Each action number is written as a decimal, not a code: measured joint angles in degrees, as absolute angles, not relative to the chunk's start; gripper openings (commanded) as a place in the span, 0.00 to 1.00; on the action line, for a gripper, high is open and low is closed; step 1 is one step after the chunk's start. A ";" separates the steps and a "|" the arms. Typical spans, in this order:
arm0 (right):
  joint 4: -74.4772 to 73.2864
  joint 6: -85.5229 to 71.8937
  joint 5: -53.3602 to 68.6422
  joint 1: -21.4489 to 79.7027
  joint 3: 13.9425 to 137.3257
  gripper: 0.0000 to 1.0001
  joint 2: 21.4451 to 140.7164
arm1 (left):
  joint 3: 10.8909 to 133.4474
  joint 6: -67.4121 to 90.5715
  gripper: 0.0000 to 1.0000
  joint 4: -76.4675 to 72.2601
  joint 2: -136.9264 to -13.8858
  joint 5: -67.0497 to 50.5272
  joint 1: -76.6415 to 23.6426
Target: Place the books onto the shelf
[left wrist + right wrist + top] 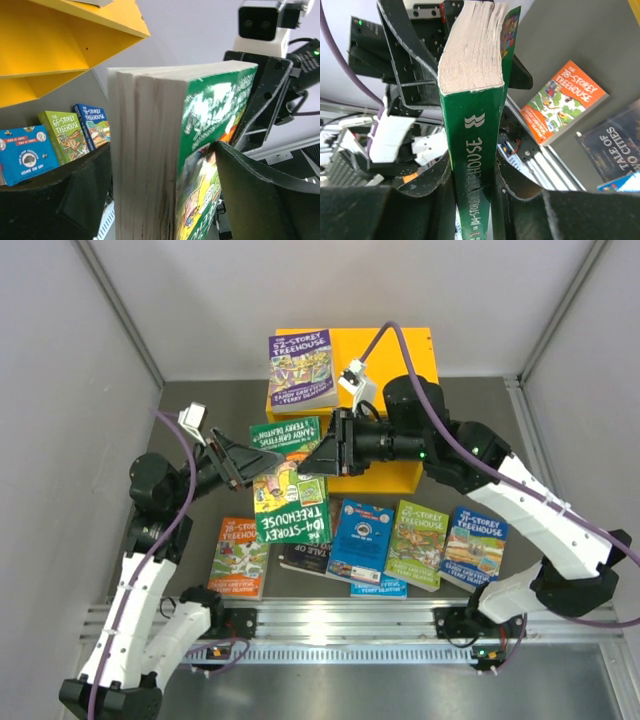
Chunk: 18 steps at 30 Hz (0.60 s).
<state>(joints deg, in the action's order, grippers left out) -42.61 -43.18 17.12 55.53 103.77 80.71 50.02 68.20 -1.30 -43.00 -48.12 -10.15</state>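
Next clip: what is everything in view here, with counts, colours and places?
shelf: one, yellow, far centre.
purple book: one, flat on the shelf top.
104-Storey book: one, green, held up before the shelf.
orange book: one, near left.
dark book: one, right of it, partly hidden.
blue books: three, near centre and right.
65-Storey book: one, green, between blue ones.
table: one, dark grey.
right gripper: shut on the 104-Storey book's spine.
left gripper: jaws straddle its page edge; grip unclear.

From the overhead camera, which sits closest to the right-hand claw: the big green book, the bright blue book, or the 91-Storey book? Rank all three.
1. green book: clamped in the right gripper, mid-scene.
2. bright blue book: flat on the table, just toward the arm bases.
3. 91-Storey book: flat, at the right end of the row.
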 measured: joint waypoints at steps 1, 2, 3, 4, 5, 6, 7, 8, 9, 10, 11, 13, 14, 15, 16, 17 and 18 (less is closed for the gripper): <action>-41.30 -43.81 18.35 54.94 103.02 0.00 80.62 | 49.91 68.77 0.70 -2.17 -43.00 -48.14 -10.22; -39.92 -44.36 19.27 54.41 102.17 0.00 80.42 | 49.69 69.41 0.60 -3.18 -43.00 -48.14 -10.28; -37.95 -45.17 20.18 53.69 100.40 0.00 79.90 | 49.52 69.89 0.48 -4.32 -43.00 -48.12 -10.37; -36.12 -45.98 21.17 52.77 98.15 0.00 79.31 | 49.43 70.52 0.34 -4.97 -43.00 -48.12 -10.37; -34.63 -46.74 22.04 51.90 96.33 0.00 78.96 | 49.34 71.11 0.11 -5.63 -43.00 -48.05 -10.46; -33.10 -47.62 23.03 51.07 94.45 0.00 78.72 | 49.32 71.18 0.02 -6.17 -43.03 -48.05 -10.59; -32.08 -48.16 24.05 50.41 93.38 0.00 78.61 | 49.25 71.31 0.00 -6.02 -43.03 -47.88 -10.63; -31.00 -48.62 24.80 49.82 92.47 0.02 78.48 | 49.25 71.22 0.00 -5.89 -43.03 -47.75 -10.63; -30.28 -49.08 25.32 49.45 91.79 0.09 78.32 | 49.25 71.20 0.00 -5.91 -43.31 -47.86 -10.63; -29.69 -49.45 25.78 49.01 91.15 0.32 77.97 | 49.25 71.26 0.00 -6.00 -43.62 -47.79 -10.72; -29.34 -50.00 26.09 48.64 90.63 0.47 77.65 | 49.32 71.26 0.00 -6.04 -44.07 -47.72 -10.92; -28.38 -51.22 26.20 47.90 89.97 0.74 76.97 | 49.76 71.29 0.00 -5.48 -44.56 -47.40 -11.11; -27.86 -51.83 26.17 47.42 89.97 0.80 76.60 | 50.35 70.91 0.00 -4.71 -44.93 -47.00 -11.09; -27.18 -51.92 26.09 47.16 89.97 0.90 76.12 | 51.48 70.43 0.00 -3.42 -45.58 -46.33 -11.09; -26.17 -52.25 25.96 46.89 89.97 0.97 75.57 | 52.84 70.19 0.00 -1.96 -46.24 -45.54 -11.09; -25.26 -52.40 25.85 46.70 89.97 0.98 74.94 | 54.96 69.76 0.00 -0.45 -47.29 -44.86 -11.11; -24.49 -52.40 25.69 46.65 89.97 0.98 74.28 | 56.80 69.41 0.00 0.56 -48.10 -44.12 -11.11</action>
